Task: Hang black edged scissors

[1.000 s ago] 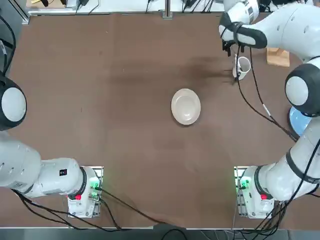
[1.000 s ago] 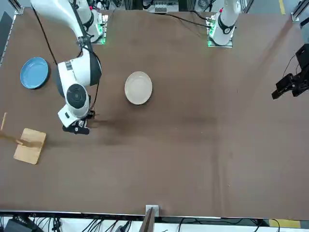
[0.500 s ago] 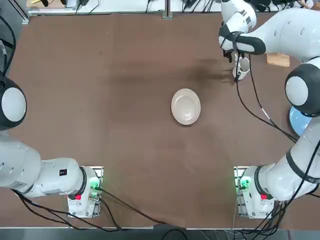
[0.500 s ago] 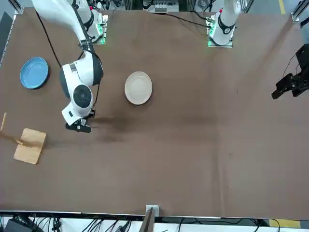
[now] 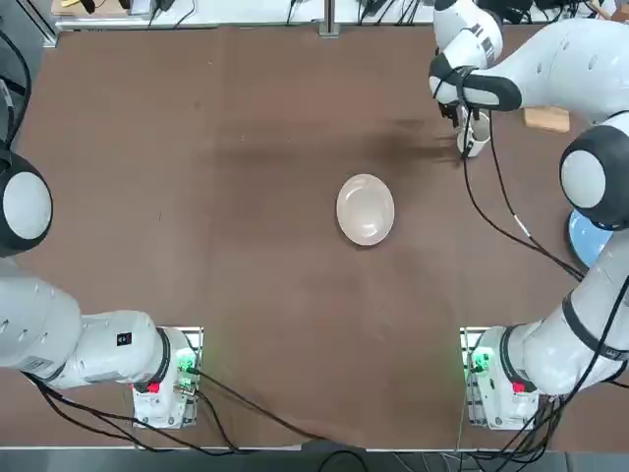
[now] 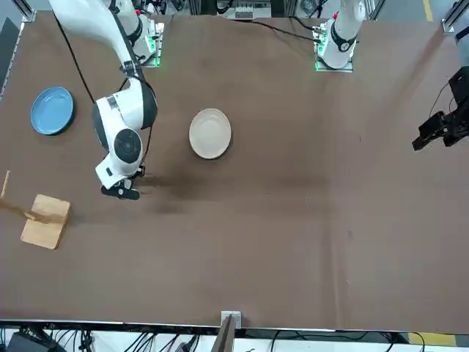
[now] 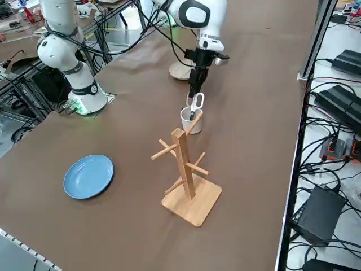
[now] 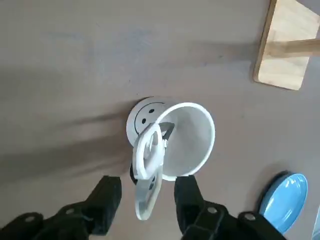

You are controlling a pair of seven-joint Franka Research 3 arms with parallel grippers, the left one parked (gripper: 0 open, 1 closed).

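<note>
Overhead, two plates: one white [image 5: 366, 209], one blue [image 5: 588, 237].

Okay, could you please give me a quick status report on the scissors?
Right gripper open, at the mug. Scissors standing in mug, handles up. Wooden rack nearby, unused.
</note>
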